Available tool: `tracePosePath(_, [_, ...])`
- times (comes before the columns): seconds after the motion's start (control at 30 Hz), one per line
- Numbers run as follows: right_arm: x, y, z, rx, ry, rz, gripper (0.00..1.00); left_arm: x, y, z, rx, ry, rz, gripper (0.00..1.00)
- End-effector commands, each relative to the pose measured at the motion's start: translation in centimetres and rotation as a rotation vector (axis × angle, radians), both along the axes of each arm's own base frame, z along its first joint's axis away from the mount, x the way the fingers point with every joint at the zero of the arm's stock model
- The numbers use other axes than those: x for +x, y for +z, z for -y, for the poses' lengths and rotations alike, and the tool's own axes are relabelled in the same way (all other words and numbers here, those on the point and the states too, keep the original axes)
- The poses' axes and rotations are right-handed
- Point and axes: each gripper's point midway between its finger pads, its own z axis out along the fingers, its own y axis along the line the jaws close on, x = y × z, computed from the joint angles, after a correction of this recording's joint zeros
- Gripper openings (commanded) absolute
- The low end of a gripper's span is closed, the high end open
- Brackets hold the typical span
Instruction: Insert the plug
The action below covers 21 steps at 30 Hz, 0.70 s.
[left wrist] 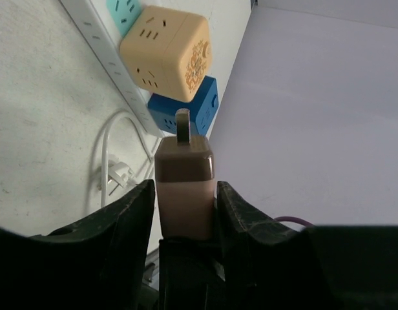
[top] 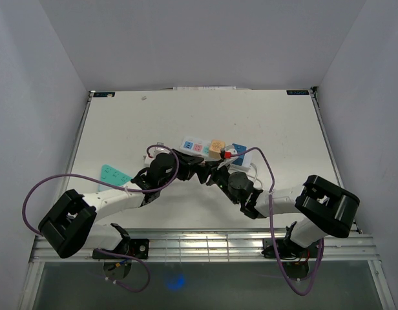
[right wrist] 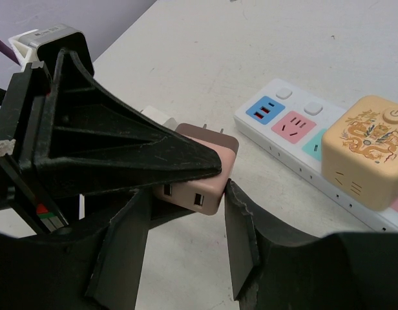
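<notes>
A: Which step?
B: Approach; left end effector [left wrist: 185, 191] clamps the plug [left wrist: 185, 169] just short of the power strip [right wrist: 296, 139]; right end effector [right wrist: 185, 227] has the plug between its fingers too.
A: Next?
B: Probably line the prongs [left wrist: 182, 126] up with a free socket [right wrist: 263, 110]; press.

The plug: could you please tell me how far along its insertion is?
Done: plug grasped by the left gripper, prongs free. In hand: held short of the power strip, right gripper straddling it. Left: seat it in a free socket.
</notes>
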Motion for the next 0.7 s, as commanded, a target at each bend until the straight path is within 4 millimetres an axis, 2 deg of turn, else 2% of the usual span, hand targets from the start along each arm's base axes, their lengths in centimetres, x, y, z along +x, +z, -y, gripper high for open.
tracePosePath(0.0, [0.7, 3.3, 0.5, 0.084, -0.042, 0.058, 0.08, -1.3, 0.3, 0.8, -0.007, -0.062, 0.011, 0.56])
tracePosePath(0.2, [0.3, 3.3, 0.2, 0.092, -0.012, 0.059, 0.08, -1.2, 0.9, 0.4, -0.010, -0.048, 0.037, 0.72])
tracePosePath(0.4, [-0.1, 3.3, 0.4, 0.093, 0.001, 0.062, 0.08, -0.6, 1.3, -0.6, -0.024, -0.026, 0.039, 0.69])
tracePosePath(0.57, [-0.6, 3.6, 0.3, 0.096, 0.029, 0.072, 0.08, 0.1, 0.7, -1.7, -0.030, -0.002, 0.011, 0.57])
tracePosePath(0.67, [-0.9, 3.5, 0.0, 0.091, 0.054, 0.070, 0.08, 0.1, 0.3, -1.5, -0.034, -0.026, -0.008, 0.53])
